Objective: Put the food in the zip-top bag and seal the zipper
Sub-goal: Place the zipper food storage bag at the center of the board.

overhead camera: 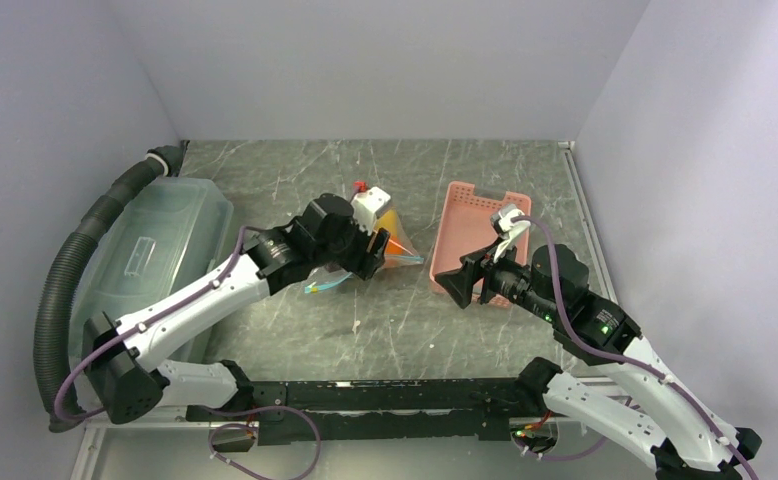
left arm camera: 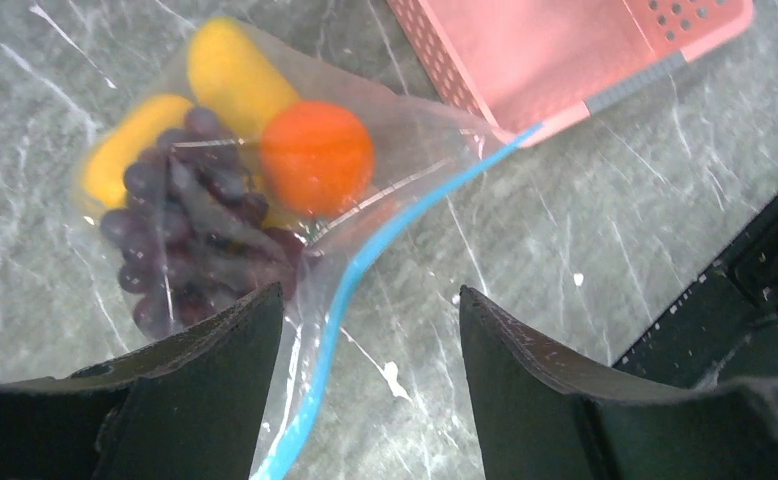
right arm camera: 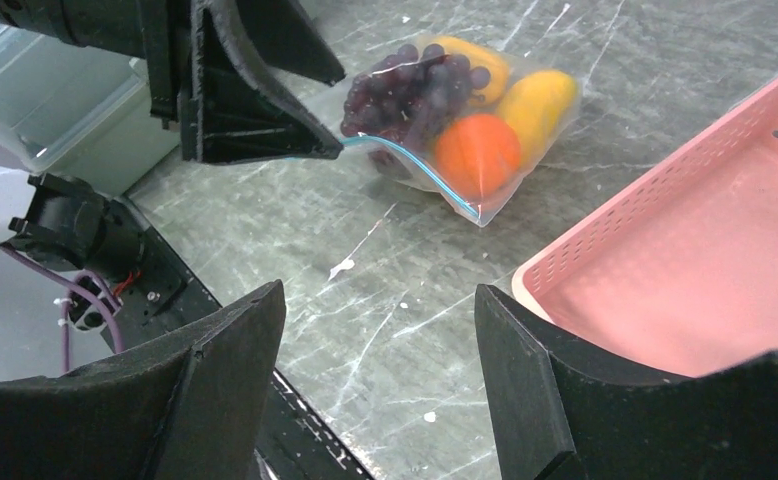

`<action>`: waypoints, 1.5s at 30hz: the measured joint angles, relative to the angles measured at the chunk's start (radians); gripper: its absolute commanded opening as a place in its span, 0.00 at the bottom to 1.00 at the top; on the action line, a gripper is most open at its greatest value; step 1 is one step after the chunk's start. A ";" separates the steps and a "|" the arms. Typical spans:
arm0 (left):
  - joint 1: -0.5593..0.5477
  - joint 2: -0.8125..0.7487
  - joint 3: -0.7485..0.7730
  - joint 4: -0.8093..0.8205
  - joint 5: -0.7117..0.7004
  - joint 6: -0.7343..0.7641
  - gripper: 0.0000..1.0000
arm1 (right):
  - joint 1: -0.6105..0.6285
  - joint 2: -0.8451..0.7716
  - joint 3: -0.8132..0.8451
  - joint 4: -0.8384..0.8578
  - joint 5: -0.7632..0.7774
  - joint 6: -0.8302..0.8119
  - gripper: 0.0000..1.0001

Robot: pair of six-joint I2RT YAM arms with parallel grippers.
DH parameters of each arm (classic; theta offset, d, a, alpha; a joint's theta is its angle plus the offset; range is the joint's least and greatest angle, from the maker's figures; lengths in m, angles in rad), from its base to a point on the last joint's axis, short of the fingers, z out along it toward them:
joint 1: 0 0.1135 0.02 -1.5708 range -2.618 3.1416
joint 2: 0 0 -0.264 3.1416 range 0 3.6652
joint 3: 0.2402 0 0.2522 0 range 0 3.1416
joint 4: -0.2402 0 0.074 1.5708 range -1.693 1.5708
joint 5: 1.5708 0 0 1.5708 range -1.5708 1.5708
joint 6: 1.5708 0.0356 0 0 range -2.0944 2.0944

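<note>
High above the table (overhead camera: 295, 330), R gripper (right arm camera: 377, 292) is held wide open, empty, beside the pink basket (right arm camera: 725, 250). Further in, L gripper (left arm camera: 370, 300) is spread open astride the zipper (left arm camera: 365, 255), nothing clamped. Beyond, food (left arm camera: 225, 190) is seen inside the zip-top bag (left arm camera: 420, 135): grapes (left arm camera: 190, 240), orange ball (left arm camera: 315, 155), yellow pcs (left arm camera: 230, 75).

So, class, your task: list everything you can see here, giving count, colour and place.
zip-top bag: one, clear, mid-table, left of basket
zipper: one, teal-blue, along bag's mouth
orange ball: one, orange, inside bag
grape bunch: one, dark purple, inside bag
yellow pieces: two visible, yellow, inside bag
basket: one, pink, empty, right of bag
lidded bin: one, translucent, table's left
hose: one, black, beside bin
table: one, grey marbled
left claw: one, black, open, over zipper
right claw: one, black, open, beside basket
</note>
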 measured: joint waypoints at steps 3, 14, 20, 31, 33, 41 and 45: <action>0.013 0.047 0.047 0.001 -0.038 0.012 0.62 | 0.000 -0.001 -0.005 0.000 0.005 0.009 0.73; 0.189 0.252 0.074 0.108 0.022 0.028 0.51 | 0.000 -0.036 -0.043 0.000 0.008 0.042 0.73; 0.182 0.327 0.054 0.151 0.049 0.014 0.47 | 0.000 -0.049 -0.046 0.000 0.008 0.049 0.73; 0.087 0.233 -0.145 0.220 0.035 -0.056 0.46 | 0.000 -0.043 -0.070 0.001 0.011 0.049 0.73; 0.056 0.217 -0.178 0.219 0.029 -0.076 0.47 | 0.000 -0.035 -0.070 0.001 0.011 0.049 0.73; -0.003 0.108 -0.222 0.179 -0.009 -0.110 0.53 | 0.000 -0.019 -0.071 0.011 0.008 0.050 0.73; -0.002 0.083 -0.159 0.156 -0.024 -0.104 0.56 | 0.000 -0.010 -0.071 0.016 0.003 0.053 0.73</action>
